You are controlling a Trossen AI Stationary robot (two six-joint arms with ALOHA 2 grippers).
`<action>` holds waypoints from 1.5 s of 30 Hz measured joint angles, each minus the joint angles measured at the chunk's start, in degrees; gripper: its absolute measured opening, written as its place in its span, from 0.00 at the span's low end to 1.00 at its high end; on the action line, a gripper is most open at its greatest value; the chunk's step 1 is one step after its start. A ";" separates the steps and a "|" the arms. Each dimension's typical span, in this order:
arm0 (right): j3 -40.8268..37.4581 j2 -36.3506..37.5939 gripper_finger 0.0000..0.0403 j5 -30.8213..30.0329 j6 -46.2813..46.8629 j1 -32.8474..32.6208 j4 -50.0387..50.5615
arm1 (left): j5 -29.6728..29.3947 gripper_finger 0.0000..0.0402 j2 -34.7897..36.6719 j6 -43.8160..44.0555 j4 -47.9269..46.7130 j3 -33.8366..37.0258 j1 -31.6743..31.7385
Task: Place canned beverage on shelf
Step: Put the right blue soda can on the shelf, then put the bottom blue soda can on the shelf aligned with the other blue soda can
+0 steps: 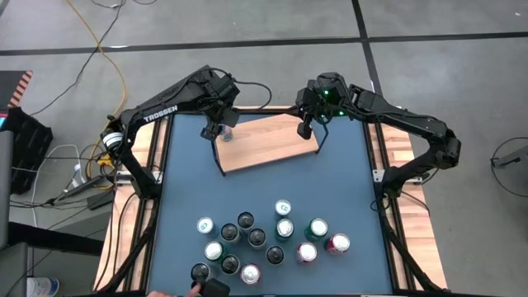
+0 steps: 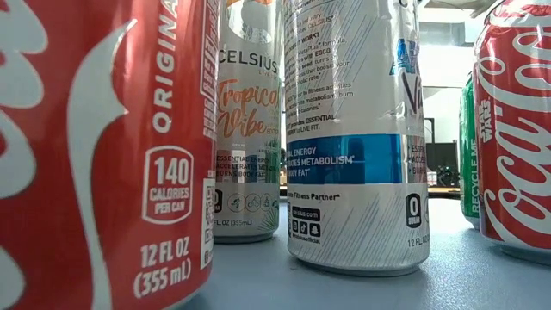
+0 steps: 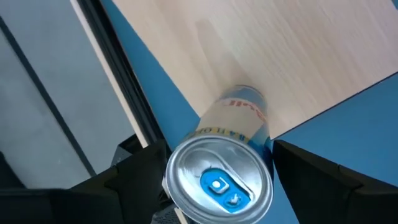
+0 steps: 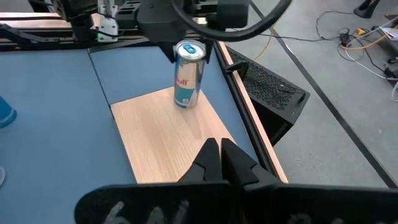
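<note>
Nearest to the low camera stand several cans on the blue desk [image 1: 181, 173]: a red cola can [image 2: 95, 155] at the left edge, a white and blue energy drink can [image 2: 357, 138] in the middle, a pale Celsius can [image 2: 248, 129] a little behind it, and another red cola can [image 2: 516, 129] at the right edge with a green can [image 2: 467, 155] beside it. From above, this is a loose group of cans [image 1: 264, 239] on the near part of the desk, all upright and well apart from the shelf.

Farther away lies the shelf [image 1: 268, 142], a light wooden board with a thin black wire frame, at the far side of the desk. One slim silver and blue can [image 4: 188, 74] stands upright on the board, near its left corner.

The left claw [image 1: 221, 132] is over this can, with one dark finger on each side of it. The fingers [image 3: 134, 177] are closed on the can and no gap shows between them and its sides, so the can stands on the wood still held by the claw.

The right claw [image 4: 221, 155] hangs above the right end of the shelf with its two fingers pressed together and nothing between them
</note>
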State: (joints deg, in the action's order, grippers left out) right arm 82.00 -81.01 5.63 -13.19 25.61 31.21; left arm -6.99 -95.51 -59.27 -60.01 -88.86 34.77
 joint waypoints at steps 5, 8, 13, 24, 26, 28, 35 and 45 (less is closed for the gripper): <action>0.00 0.02 0.10 0.62 -0.22 0.42 -0.34 | -0.19 0.71 1.42 0.06 1.27 0.00 -0.20; 0.00 0.02 0.16 0.61 -0.22 0.81 -0.35 | 0.18 0.71 2.09 1.49 1.26 0.00 -0.23; 0.00 0.02 0.23 0.61 0.31 1.18 -0.38 | 0.12 0.71 3.59 7.48 1.06 -0.06 -0.24; 0.00 0.02 0.24 5.04 0.72 1.06 -0.38 | 9.50 0.71 8.59 34.17 -21.02 -16.29 -9.62; 0.00 0.02 0.24 5.02 0.72 1.09 -0.38 | 9.24 0.71 10.07 40.94 -24.85 -18.72 -14.19; 0.00 0.02 0.24 5.02 0.72 1.16 -0.41 | 7.28 0.71 11.74 47.77 -26.50 -19.13 -20.17; 0.00 0.02 0.24 5.02 0.92 1.18 -0.49 | -5.08 0.71 11.96 72.16 -30.05 -17.73 -41.49; 0.00 0.02 0.24 5.02 2.67 0.86 -0.30 | -5.82 0.71 8.67 100.98 -30.12 -17.75 -50.66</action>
State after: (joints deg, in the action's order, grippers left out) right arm 82.00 -80.99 10.66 -10.52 26.47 30.92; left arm -12.81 -86.84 41.72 -90.13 -106.61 -15.89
